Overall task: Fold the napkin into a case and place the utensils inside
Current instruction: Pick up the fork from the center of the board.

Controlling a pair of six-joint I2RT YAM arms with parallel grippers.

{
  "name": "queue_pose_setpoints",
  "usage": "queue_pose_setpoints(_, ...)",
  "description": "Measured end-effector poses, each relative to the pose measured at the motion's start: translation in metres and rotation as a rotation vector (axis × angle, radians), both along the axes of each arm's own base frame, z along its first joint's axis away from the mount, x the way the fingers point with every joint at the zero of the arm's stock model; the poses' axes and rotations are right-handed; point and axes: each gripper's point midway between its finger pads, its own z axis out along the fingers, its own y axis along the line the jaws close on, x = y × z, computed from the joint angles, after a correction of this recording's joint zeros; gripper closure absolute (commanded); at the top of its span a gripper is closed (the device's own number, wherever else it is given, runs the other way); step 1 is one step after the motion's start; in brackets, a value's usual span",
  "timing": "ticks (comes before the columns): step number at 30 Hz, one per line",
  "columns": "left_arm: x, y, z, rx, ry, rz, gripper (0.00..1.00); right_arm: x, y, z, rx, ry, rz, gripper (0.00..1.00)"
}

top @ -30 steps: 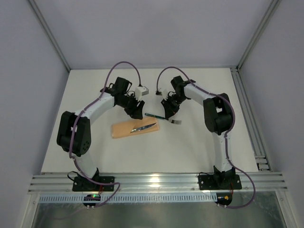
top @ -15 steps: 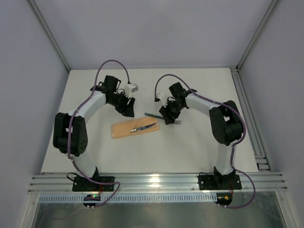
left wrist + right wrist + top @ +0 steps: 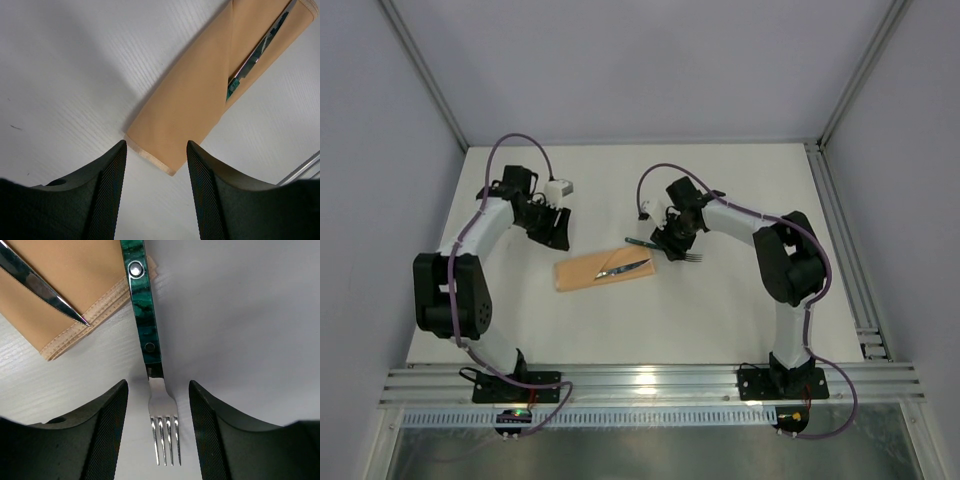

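Currently spread open at the right gripper [image 3: 157,387], fingers [image 3: 107,430] parked either side of the fork [image 3: 148,335] and not pinching it; nothing held. Between them, flat on the white table [image 3: 240,315]: tines toward bottom centre of the right wrist view, green handle running up to the top edge, going past the corner of the case [image 3: 85,265], touching or just over it, can't tell. Upper left there, tip of the knife [image 3: 45,290] blade resting on the cloth.

Open too at the left gripper [image 3: 156,147], empty, hovering above the case's short end at lower centre of the left wrist view. Farther toward upper right in that view, knife handle tucked under the diagonal fold, blade out on top. In the top view, case at centre, slanted, with the right gripper at its upper right end and the left one off to the upper left.

Handling, as a guess: for the fork, stiff, thin, light, probably slick on the metal, and lying flat so hard to get under. Best to pinch across the green handle near mid-length, not the tines. For the case, soft and thin, liable to shift or unfold if pushed, so better to slide the fork in along the fold opening gently.
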Motion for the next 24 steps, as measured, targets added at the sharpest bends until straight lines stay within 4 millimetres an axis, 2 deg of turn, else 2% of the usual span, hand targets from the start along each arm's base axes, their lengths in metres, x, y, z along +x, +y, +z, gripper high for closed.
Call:
queue_pose_setpoints(10,-0.008,0.007,0.0,0.009,0.006,0.012,0.47,-0.001,-0.012,0.0,-0.067,0.008,0.016,0.51)
queue_pose_setpoints(12,-0.007,0.01,-0.001,0.009,0.009,0.025,0.47,0.0,-0.013,-0.003,-0.079,0.015,0.019,0.6)
queue_pose_setpoints(13,-0.007,0.012,-0.001,0.014,0.011,0.029,0.47,0.002,-0.013,-0.003,-0.08,0.009,0.018,0.74)
queue_pose_setpoints(16,-0.009,0.016,-0.005,0.022,0.02,0.044,0.49,0.003,-0.012,-0.003,-0.084,0.008,0.021,0.93)
queue_pose_setpoints(19,-0.012,0.017,-0.009,0.025,0.037,0.056,0.51,0.006,-0.014,-0.003,-0.096,0.003,0.015,0.96)
queue_pose_setpoints(24,-0.018,0.019,-0.023,0.039,0.083,0.069,0.54,0.006,-0.02,-0.002,-0.122,-0.001,0.02,0.96)
